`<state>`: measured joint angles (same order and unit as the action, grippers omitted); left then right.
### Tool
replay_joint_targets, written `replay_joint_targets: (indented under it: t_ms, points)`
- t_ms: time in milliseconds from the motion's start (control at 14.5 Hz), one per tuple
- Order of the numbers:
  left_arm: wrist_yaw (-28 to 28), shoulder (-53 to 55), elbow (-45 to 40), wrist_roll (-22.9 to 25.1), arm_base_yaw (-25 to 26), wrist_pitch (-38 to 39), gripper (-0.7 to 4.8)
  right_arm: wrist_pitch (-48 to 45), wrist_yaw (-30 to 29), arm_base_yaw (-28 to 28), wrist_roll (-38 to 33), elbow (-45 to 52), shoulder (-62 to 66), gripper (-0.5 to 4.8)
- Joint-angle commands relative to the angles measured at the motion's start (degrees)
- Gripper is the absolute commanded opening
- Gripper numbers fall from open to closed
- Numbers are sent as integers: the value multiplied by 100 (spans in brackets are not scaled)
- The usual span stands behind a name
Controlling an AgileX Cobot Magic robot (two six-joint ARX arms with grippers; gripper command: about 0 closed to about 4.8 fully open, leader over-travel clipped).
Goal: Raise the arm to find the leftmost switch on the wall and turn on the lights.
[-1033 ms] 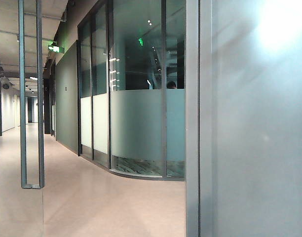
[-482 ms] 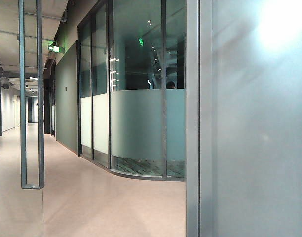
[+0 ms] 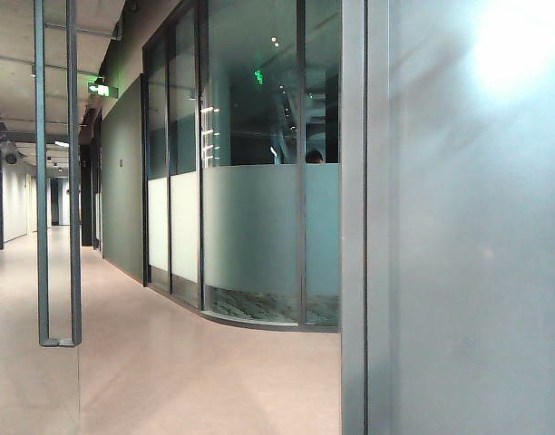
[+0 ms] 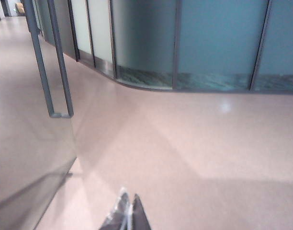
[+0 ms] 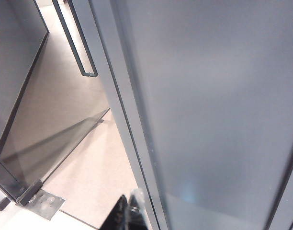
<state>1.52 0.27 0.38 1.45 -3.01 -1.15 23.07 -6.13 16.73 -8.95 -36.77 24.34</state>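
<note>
No switch shows in any view; the leftmost switch is out of view. My left gripper (image 4: 129, 197) is shut and empty, its dark fingertips pressed together over the bare pink floor (image 4: 194, 139). My right gripper (image 5: 129, 196) is also shut and empty, hanging low beside the grey metal frame (image 5: 122, 110) of a frosted glass panel (image 5: 213, 96). Neither gripper appears in the exterior view.
An open glass door with a long U-shaped pull handle (image 3: 58, 181) stands at the left, with its floor hinge plate (image 5: 41, 201) below. A frosted panel (image 3: 477, 236) and grey post (image 3: 354, 217) fill the right. A curved glass office wall (image 3: 250, 227) lines the corridor ahead.
</note>
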Motion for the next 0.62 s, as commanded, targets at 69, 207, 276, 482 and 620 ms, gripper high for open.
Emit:
replay_joint_targets:
  t_ms: [69, 207, 276, 482, 620]
  points:
    - [-7, -4, 13, 7, 2, -153, -5, -57, 2, 2, 17, -24, -7, -1]
    - [-9, -4, 13, 4, 2, -129, -5, -57, 2, 2, 17, -24, -7, -1]
    - [-9, -4, 13, 2, 2, -107, -5, -57, 2, 2, 17, -24, -7, -1]
    - [-9, -4, 13, -17, 0, -133, -5, -57, 2, 2, 17, -24, -7, -1]
    - [-24, -4, 13, -17, -11, -144, -5, -57, 2, 2, 17, -24, -9, -1]
